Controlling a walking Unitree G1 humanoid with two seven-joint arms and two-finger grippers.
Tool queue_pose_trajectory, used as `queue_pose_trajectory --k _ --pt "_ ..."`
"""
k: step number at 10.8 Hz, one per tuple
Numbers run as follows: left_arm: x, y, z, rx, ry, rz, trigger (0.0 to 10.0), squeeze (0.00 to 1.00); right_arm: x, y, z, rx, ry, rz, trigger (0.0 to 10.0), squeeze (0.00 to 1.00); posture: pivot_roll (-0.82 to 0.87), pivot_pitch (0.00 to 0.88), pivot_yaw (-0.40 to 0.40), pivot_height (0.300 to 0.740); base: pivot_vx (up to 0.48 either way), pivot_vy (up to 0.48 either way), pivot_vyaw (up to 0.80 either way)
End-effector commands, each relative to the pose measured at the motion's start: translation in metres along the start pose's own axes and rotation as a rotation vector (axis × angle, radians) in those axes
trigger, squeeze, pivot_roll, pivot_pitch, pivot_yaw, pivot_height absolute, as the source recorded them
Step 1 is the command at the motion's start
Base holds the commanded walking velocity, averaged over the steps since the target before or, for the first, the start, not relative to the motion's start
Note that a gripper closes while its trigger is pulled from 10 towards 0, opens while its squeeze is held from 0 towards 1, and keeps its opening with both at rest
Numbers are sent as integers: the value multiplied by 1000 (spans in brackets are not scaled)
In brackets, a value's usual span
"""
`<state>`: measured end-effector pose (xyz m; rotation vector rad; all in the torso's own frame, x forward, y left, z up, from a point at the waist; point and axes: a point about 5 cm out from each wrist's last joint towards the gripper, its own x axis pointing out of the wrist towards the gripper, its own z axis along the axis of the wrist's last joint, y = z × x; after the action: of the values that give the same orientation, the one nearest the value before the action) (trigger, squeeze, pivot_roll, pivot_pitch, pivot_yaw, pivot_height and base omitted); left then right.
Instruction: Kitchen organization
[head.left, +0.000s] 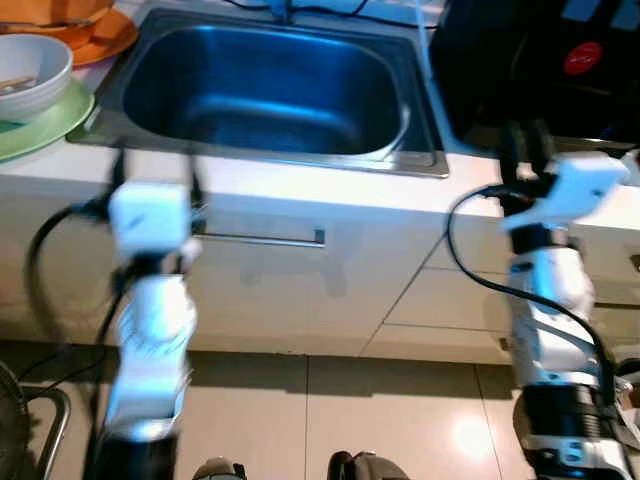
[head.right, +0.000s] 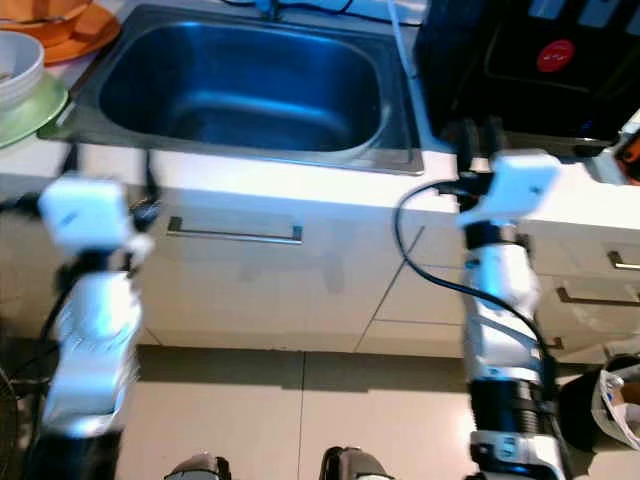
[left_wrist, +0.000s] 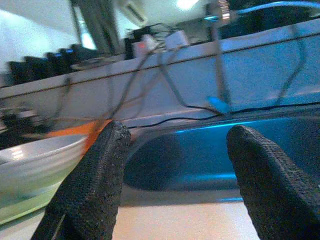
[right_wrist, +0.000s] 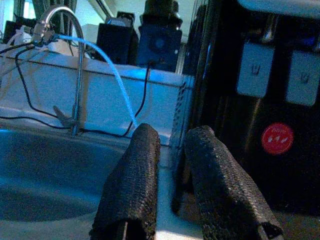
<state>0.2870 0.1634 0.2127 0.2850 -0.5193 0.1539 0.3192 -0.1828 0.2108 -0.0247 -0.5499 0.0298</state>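
Note:
A steel sink (head.left: 260, 155) is set in the white counter in front of me. To its left, a white bowl (head.left: 30, 70) rests on a green plate (head.left: 45, 125), with orange dishes (head.left: 100, 40) behind. My left gripper (head.left: 157, 170) is raised at the counter's front edge by the sink's left corner. It is open and empty, fingers (left_wrist: 100, 170) wide apart, facing the bowl (left_wrist: 35, 155) and basin (left_wrist: 210, 160). My right gripper (head.left: 525, 145) is up at the counter right of the sink, beside a black appliance (head.left: 540, 60). Its fingers (right_wrist: 135, 175) are shut with nothing between them.
A curved faucet (right_wrist: 75, 30) with cables stands behind the sink. The black appliance carries a red round label (head.left: 583, 57). Below the counter are white drawers with a metal handle (head.left: 260, 238). Tiled floor (head.left: 400, 410) lies underneath.

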Motion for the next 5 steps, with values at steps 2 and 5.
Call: queue_pose_trajectory --k 2,5 --pt "17 -19 -1 -50 9 -81 10000 0 6 19 -15 60 76 60 10000 0 57 97 -92 740 0 0 0" --pt "51 -48 -5 -142 49 -190 10000 0 17 54 -37 122 208 138 10000 0 41 78 -65 740 0 0 0"
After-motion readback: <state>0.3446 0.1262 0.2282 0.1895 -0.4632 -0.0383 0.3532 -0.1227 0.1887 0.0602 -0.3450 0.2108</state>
